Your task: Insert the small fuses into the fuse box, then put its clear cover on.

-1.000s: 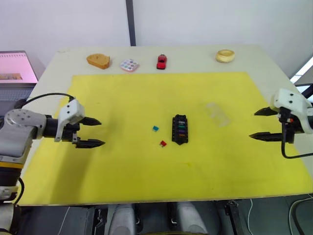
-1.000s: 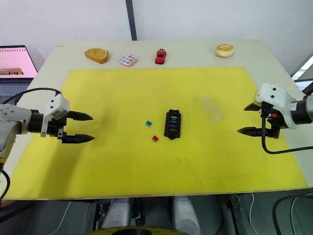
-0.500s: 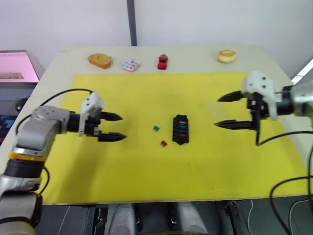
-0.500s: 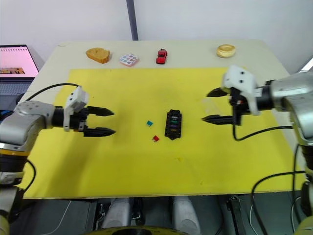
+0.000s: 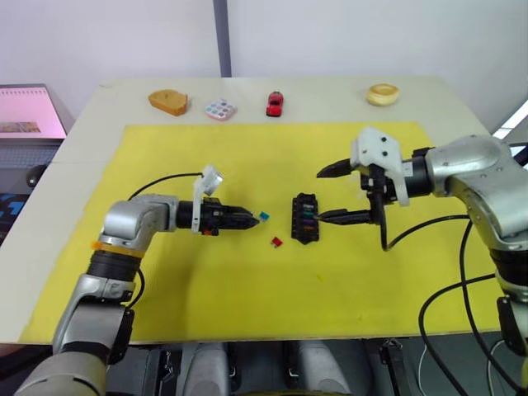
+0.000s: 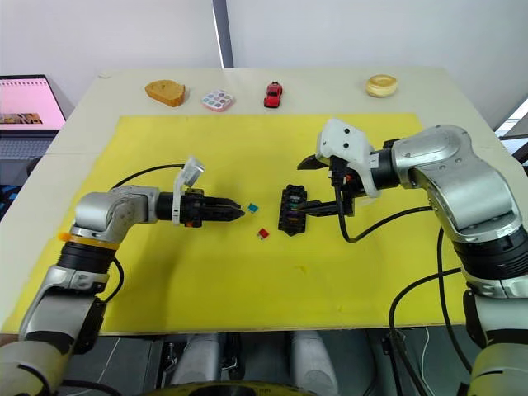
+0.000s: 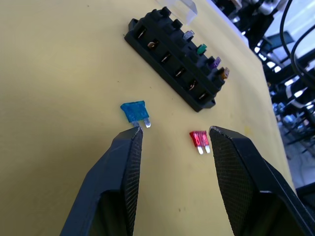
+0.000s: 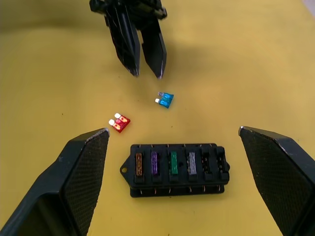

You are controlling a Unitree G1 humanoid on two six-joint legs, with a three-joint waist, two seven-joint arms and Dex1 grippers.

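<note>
My left gripper [image 5: 247,220], fingers narrowly parted and empty, points straight at the teal fuse [image 5: 263,216] lying just off its tips at frame centre, left of the fuse box [image 5: 304,218], while my wide-open right gripper [image 5: 327,194] hovers near that box.

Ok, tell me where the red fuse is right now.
The red fuse lies loose on the yellow mat, just left of the fuse box, with the teal fuse beyond it.
</note>
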